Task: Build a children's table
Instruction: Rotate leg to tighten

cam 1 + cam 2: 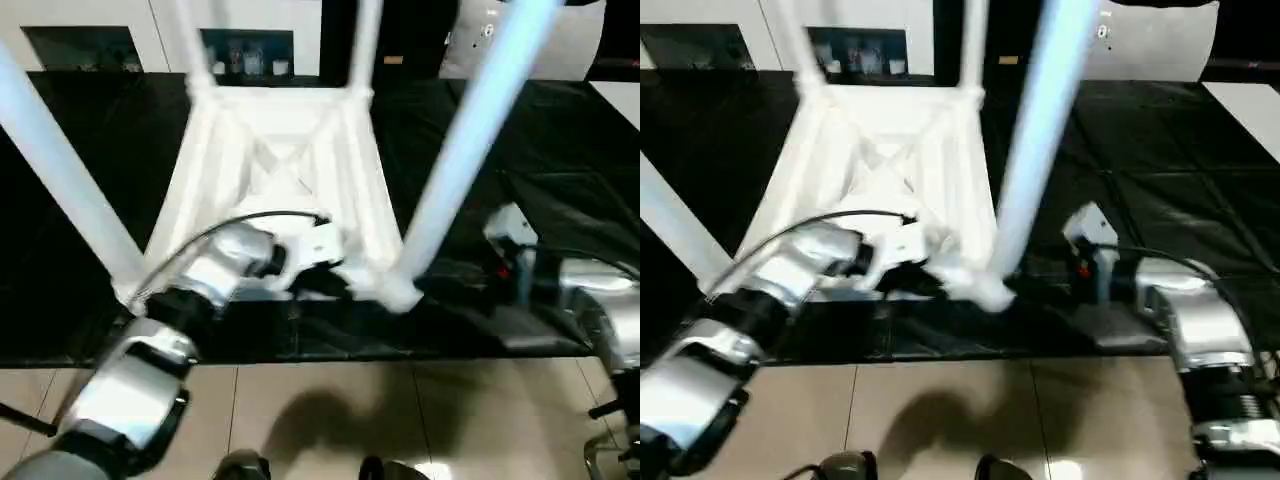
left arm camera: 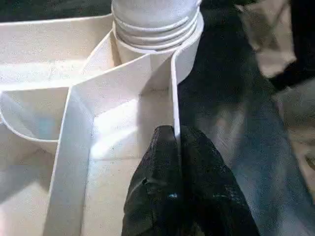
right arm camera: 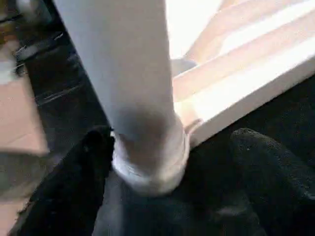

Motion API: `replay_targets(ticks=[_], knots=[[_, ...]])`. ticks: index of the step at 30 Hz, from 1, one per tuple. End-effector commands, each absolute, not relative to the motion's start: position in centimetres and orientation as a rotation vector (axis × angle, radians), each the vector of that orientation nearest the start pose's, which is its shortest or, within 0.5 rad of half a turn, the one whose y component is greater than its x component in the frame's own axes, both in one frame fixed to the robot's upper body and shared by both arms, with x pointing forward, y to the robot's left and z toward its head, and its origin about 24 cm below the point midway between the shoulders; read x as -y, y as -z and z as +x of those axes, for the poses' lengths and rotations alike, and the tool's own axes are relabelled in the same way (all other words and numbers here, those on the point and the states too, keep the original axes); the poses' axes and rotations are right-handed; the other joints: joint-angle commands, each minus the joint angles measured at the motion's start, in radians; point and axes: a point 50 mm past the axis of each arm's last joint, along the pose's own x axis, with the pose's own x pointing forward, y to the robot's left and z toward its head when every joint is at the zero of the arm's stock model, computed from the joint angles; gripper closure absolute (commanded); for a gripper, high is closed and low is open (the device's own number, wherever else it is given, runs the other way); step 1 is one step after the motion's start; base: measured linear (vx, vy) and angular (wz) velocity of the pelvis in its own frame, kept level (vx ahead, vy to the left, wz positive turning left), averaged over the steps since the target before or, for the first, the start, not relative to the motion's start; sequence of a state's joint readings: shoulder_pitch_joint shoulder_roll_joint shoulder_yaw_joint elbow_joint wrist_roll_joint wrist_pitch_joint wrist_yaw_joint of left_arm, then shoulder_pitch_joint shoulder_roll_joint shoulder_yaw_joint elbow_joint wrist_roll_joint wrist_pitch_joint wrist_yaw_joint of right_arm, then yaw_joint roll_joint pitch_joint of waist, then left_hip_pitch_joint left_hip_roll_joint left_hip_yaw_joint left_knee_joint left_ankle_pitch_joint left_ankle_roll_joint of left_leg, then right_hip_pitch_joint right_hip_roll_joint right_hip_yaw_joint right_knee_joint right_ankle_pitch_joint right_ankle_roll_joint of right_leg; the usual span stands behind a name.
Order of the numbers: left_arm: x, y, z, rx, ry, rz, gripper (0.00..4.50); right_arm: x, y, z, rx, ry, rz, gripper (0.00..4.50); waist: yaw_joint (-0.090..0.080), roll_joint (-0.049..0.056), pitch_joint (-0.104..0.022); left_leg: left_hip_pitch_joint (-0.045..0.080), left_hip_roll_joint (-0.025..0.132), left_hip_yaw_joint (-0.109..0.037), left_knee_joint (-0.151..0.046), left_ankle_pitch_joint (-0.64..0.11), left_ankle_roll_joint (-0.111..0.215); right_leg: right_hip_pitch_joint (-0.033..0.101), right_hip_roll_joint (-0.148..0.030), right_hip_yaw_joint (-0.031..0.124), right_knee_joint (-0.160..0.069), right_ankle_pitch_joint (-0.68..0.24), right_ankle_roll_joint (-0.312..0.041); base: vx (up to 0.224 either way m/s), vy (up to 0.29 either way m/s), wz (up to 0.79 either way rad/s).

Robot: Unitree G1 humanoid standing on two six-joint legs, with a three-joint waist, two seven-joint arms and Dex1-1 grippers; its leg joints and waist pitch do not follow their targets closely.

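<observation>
The white tabletop (image 1: 280, 170) lies upside down on the black table, ribbed underside up. Four white legs stand in its corner sockets: near left (image 1: 60, 170), near right (image 1: 470, 140), far left (image 1: 195, 40) and far right (image 1: 365, 40). My left gripper (image 1: 320, 278) is at the tabletop's near edge. In the left wrist view its black fingers (image 2: 157, 162) pinch the thin rim wall just below a threaded leg socket (image 2: 155, 24). My right gripper (image 1: 1085, 250) hovers right of the near right leg's base (image 3: 147, 162), open, with one finger (image 3: 74, 182) on each side of it.
The black-covered work table (image 1: 560, 150) ends just in front of the tabletop, with beige tiled floor (image 1: 330, 410) below its edge. White cabinets and dark shelves stand along the back. A black cable (image 1: 250, 218) arcs over my left wrist.
</observation>
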State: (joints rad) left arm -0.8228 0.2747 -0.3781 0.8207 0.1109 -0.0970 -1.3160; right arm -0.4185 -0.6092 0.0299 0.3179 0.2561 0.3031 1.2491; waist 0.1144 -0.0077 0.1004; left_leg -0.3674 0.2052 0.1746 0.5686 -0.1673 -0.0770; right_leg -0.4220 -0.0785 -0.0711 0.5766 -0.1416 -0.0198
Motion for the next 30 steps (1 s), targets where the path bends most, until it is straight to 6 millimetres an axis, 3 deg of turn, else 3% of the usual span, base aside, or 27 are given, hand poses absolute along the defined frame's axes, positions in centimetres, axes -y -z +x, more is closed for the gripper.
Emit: replay_targets(ticks=[1, 16, 21, 30], knots=[[-7.9, -7.1, 32.5, -0.395, 1.716, 0.680, 4.50, 21.7, -9.5, 29.1, -0.364, -1.211, -0.156, 1.02, -0.001, -0.006, -0.078, 0.011, 0.026, 0.005, -0.053, -0.194, 0.106, 0.067, -0.061, 0.038, -0.058, -0.239, -0.253, 0.000, 0.000, 0.00], [-7.9, -7.0, 32.0, -0.381, 1.785, 0.697, 4.50, 20.2, -9.2, 28.5, -0.348, -1.353, -0.081, 2.27, 0.012, -0.008, -0.088, 0.009, 0.026, 0.004, -0.049, -0.151, 0.103, 0.070, -0.061, 0.038, -0.048, -0.191, -0.263, 0.000, 0.000, 0.00], [-7.8, -6.9, 32.0, -0.382, 1.789, 0.691, 4.50, 19.8, -9.0, 28.2, -0.347, -1.381, -0.069, 2.53, 0.016, -0.010, -0.089, 0.009, 0.026, 0.004, -0.048, -0.149, 0.103, 0.071, -0.061, 0.039, -0.047, -0.188, -0.260, 0.000, 0.000, 0.00], [-7.5, -6.7, 32.3, -0.389, 1.710, 0.635, 4.50, 19.2, -8.7, 27.7, -0.344, -1.378, -0.014, 2.57, 0.023, -0.011, -0.089, 0.011, 0.026, 0.004, -0.049, -0.160, 0.088, 0.070, -0.061, 0.039, -0.050, -0.231, -0.242, 0.000, 0.000, 0.00]])
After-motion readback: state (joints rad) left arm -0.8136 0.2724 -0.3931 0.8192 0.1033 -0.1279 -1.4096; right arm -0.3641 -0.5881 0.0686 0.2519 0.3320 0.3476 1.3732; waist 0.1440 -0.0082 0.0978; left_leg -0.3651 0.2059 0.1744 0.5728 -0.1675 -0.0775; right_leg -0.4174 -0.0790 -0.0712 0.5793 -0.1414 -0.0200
